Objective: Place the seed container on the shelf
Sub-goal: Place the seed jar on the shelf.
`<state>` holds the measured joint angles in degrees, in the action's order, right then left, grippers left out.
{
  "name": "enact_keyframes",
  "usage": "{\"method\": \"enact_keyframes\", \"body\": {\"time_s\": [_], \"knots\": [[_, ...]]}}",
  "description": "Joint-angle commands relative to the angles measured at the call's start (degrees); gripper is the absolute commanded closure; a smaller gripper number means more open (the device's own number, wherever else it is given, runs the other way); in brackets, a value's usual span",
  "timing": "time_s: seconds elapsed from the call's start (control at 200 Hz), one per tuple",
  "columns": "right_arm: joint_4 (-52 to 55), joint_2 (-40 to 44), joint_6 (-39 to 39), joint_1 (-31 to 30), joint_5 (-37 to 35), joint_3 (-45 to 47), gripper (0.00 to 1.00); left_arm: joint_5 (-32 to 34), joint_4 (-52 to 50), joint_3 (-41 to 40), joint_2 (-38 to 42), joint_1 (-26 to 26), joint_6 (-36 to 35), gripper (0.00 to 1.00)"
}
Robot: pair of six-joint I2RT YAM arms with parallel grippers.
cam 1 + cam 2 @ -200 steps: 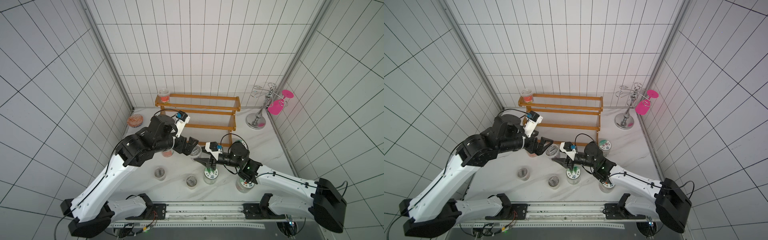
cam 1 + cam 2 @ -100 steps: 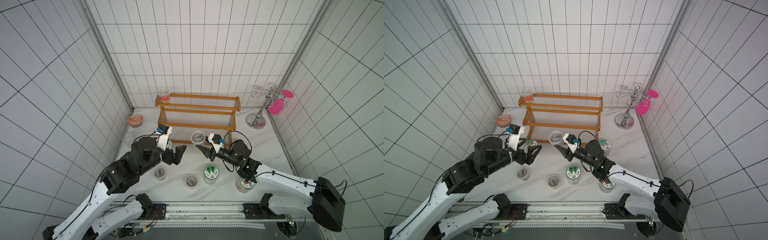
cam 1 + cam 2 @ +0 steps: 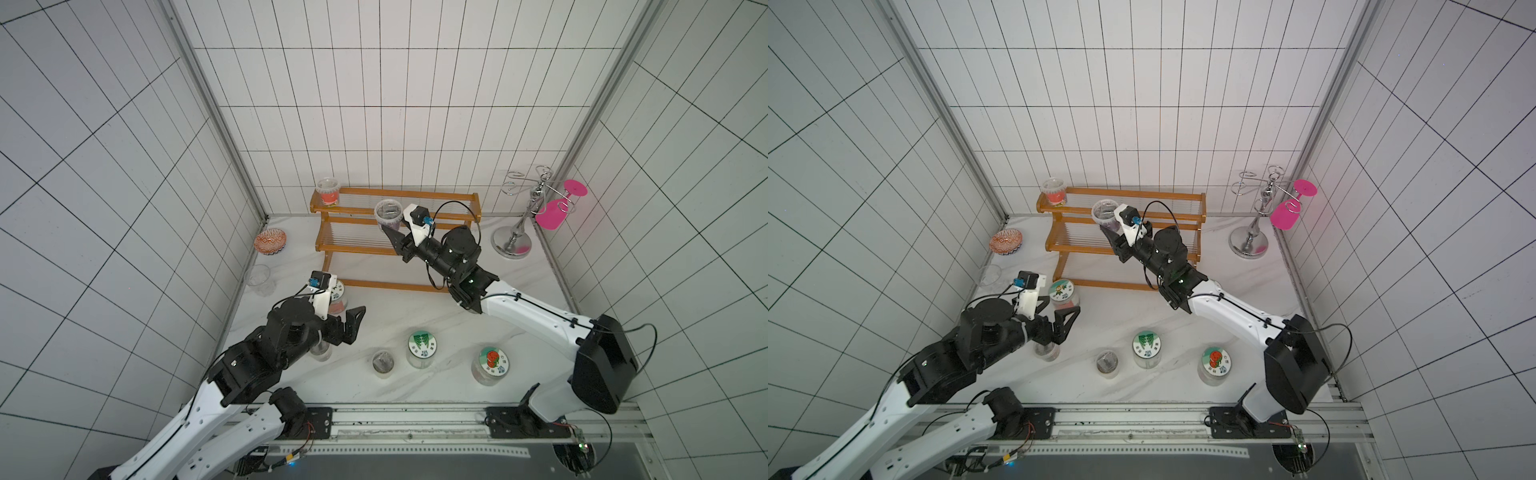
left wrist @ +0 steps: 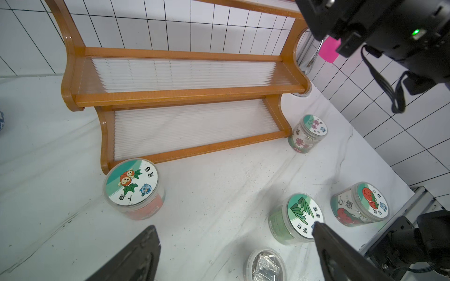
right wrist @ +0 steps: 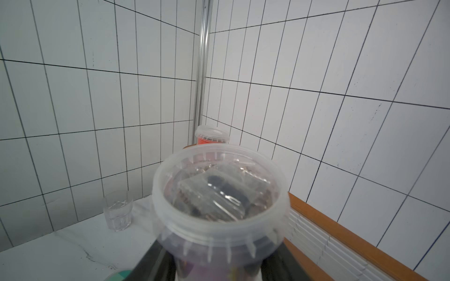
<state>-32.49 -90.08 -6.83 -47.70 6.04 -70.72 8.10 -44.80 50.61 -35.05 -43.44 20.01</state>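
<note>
Right gripper (image 3: 391, 233) pinches the seed container (image 3: 388, 210) near the shelf (image 3: 415, 193), toward 12 o'clock.
Left gripper (image 4: 235, 226), toward 8 o'clock, is spread wide and empty.

The right tool (image 3: 391, 231) carried the seed container (image 3: 387, 212) up and away from low over the middle of the bench (image 3: 415, 316) to the upper tiers of the shelf (image 3: 415, 193), left of its middle. The left tool (image 3: 349, 326), jaws wide, drew back from beside the container to the bench's front-left, well apart from it.
</note>
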Motion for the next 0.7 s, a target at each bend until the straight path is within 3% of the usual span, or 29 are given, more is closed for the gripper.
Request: {"method": "enact_keyframes", "body": {"time_s": [0.0, 0.345, 0.695], "knots": [[4.37, -3.99, 0.98, 1.42, -1.42, -8.03, 0.48, -0.28, 1.38, -0.96, 1.20, 0.20, 1.09, 0.01], [11.66, -16.07, 3.66, 3.05, -1.99, -23.04, 0.48, -1.03, 1.13, -2.07, 2.96, 0.20, 1.88, 0.01], [14.71, -23.46, 6.56, 3.58, -1.78, -31.08, 0.47, -0.72, 1.31, -2.18, 3.15, 0.20, 1.68, 0.01]]}}
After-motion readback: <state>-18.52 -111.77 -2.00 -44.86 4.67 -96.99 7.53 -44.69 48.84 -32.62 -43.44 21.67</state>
